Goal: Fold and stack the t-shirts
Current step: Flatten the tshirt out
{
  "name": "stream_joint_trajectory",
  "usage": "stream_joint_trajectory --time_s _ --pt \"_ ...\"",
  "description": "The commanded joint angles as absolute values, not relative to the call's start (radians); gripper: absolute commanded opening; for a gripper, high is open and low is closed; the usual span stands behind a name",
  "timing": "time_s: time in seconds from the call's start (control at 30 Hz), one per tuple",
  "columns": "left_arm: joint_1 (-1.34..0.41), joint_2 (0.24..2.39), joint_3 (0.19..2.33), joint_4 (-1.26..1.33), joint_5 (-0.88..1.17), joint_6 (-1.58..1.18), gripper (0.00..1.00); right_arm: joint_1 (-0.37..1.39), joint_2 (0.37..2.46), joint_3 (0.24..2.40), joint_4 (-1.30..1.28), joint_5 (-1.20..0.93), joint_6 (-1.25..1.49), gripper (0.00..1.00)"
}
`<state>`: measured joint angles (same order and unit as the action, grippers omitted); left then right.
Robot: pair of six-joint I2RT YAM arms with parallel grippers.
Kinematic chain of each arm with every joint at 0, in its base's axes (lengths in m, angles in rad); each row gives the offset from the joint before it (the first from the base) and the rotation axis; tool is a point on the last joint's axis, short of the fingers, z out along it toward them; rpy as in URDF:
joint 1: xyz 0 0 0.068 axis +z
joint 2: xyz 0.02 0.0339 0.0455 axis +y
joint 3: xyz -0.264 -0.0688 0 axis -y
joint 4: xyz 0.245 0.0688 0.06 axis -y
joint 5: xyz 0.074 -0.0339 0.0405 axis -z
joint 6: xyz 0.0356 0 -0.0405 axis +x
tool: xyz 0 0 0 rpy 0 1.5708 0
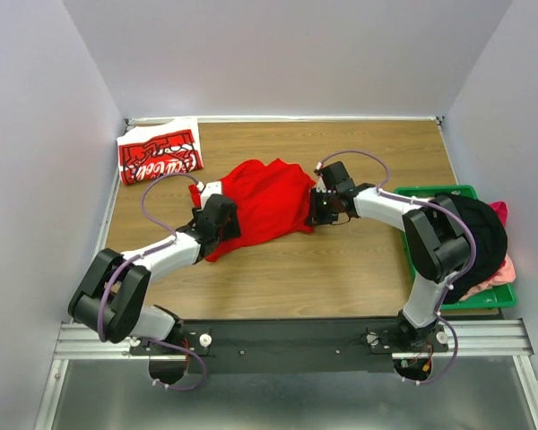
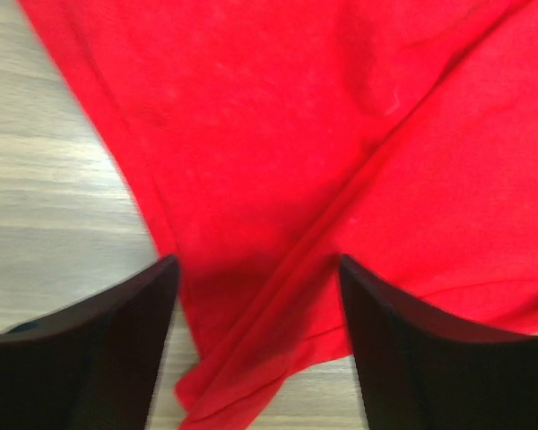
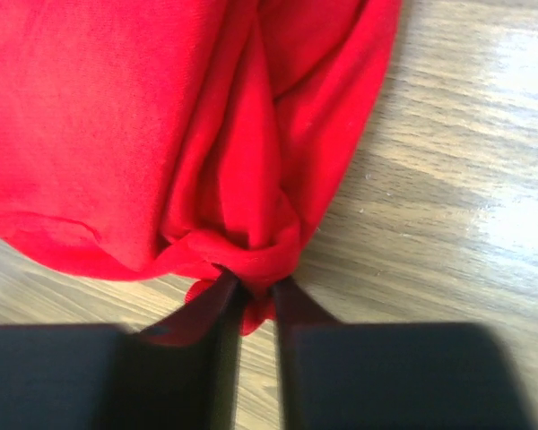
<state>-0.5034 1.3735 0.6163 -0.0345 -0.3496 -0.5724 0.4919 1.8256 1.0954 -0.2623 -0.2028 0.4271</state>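
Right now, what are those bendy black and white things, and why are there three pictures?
They are two robot arms bolted to a wooden table. The big picture looks down from above. The other two come from little cameras on each arm's wrist. Each arm ends in a two-fingered hand. The right hand is pinching a bunched edge of the plain red t-shirt. The left hand is open over the shirt's other side. A folded shirt with white letters lies in the far left corner. A green crate on the right holds more clothes.
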Motion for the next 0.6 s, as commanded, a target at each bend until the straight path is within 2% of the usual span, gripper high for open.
stream_joint_trajectory --time_s 0.0,0.03,0.07,0.1,0.2,0.23,0.27,0.57 --pt "-0.502 1.417 0.597 0.047 -0.278 -0.578 0.71 0.5 1.809 1.108 -0.264 -0.173 0.417 0.09" --pt "-0.502 1.442 0.597 0.051 -0.262 -0.578 0.62 0.5 1.792 1.106 -0.265 -0.151 0.419 0.04" --pt "-0.502 1.453 0.601 0.054 -0.255 -0.575 0.58 0.5 1.783 1.106 -0.268 -0.129 0.422 0.01" --pt "-0.502 1.46 0.607 0.051 -0.252 -0.569 0.45 0.5 1.772 1.108 -0.278 -0.109 0.42 0.0" --pt "-0.502 1.457 0.618 0.058 -0.244 -0.571 0.21 0.499 1.711 1.135 -0.319 -0.013 0.402 0.0" --pt "-0.502 1.444 0.623 0.06 -0.242 -0.568 0.05 0.499 1.68 1.155 -0.359 0.021 0.388 0.0" --pt "-0.502 1.434 0.627 0.061 -0.248 -0.563 0.0 0.499 1.657 1.166 -0.379 0.085 0.379 0.0" --pt "-0.502 1.397 0.87 -0.06 -0.356 -0.448 0.0 0.476 1.439 1.198 -0.549 0.477 0.324 0.02"
